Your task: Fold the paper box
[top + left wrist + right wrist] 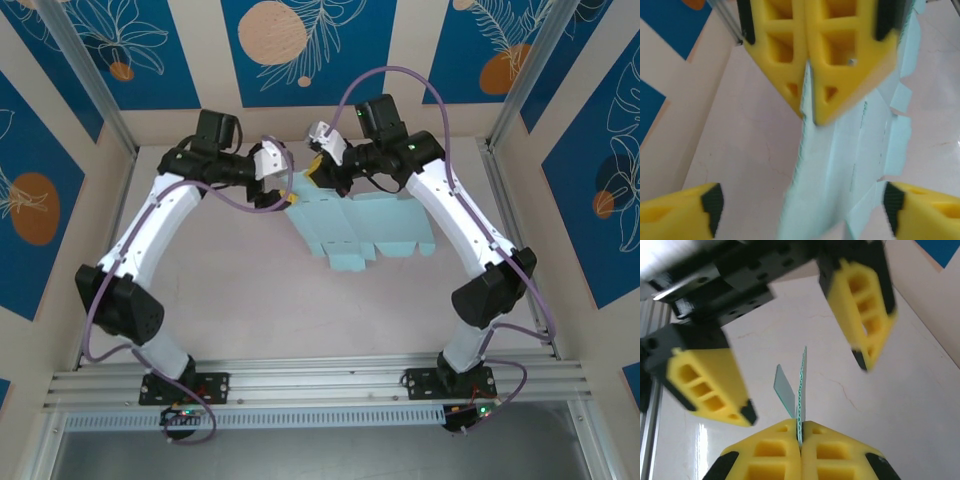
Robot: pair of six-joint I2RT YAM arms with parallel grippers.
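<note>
Pale-blue paper box [362,232], clamped edge-on in the fully closed right tool [801,431] above the tabletop [250,300]; flanked by the wide-open left tool [801,202], gripping nothing.

Pale paper box [840,175] between closed yellow jaws of right gripper [808,110]

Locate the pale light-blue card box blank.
Top view, far centre: the box blank is pinched by the right gripper, with the open left gripper at its left edge.

One paper box [365,228] — two grippers [286,196] [318,179]
</note>
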